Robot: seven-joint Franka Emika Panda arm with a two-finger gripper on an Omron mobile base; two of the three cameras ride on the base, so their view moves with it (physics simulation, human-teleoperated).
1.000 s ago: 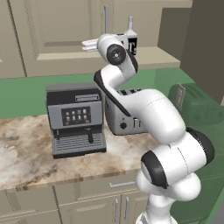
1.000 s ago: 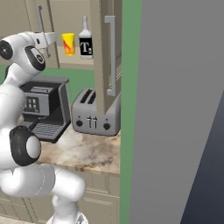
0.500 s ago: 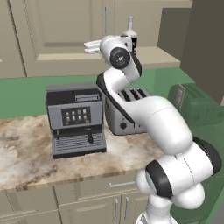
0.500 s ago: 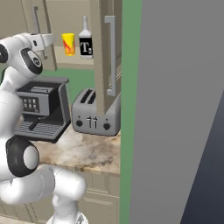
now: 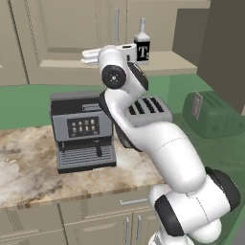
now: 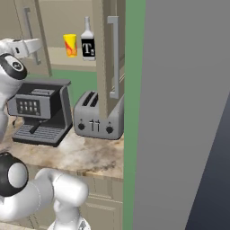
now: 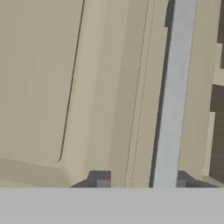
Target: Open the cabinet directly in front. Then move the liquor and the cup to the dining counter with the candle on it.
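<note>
The cabinet's right door (image 6: 104, 67) stands swung open, with its silver handle (image 6: 114, 56) facing the room. Its left door (image 5: 62, 38) is partly open. On the shelf (image 5: 167, 62) inside stand the yellow cup (image 6: 70, 45) and, just to its right, the dark liquor (image 6: 88, 44) bottle (image 5: 142, 48). My gripper (image 7: 140, 180) is open and pressed close to the left door, and that door's handle bar (image 7: 174, 87) runs between the fingertips, near the right one. From the right base my gripper (image 6: 39, 45) sits at the handle (image 6: 29, 22). The dining counter and the candle are out of view.
A grey coffee machine (image 5: 83, 129) and a silver toaster (image 6: 98, 117) stand on the marble worktop (image 6: 85, 155) below the cabinet. A tall grey wall (image 6: 179, 112) rises on the right. Low beige cabinets (image 5: 72, 220) run under the worktop.
My hand has shifted slightly left and down, swinging the left door open. The lower arm links have moved down. The cup, liquor and open right door have stayed put.
</note>
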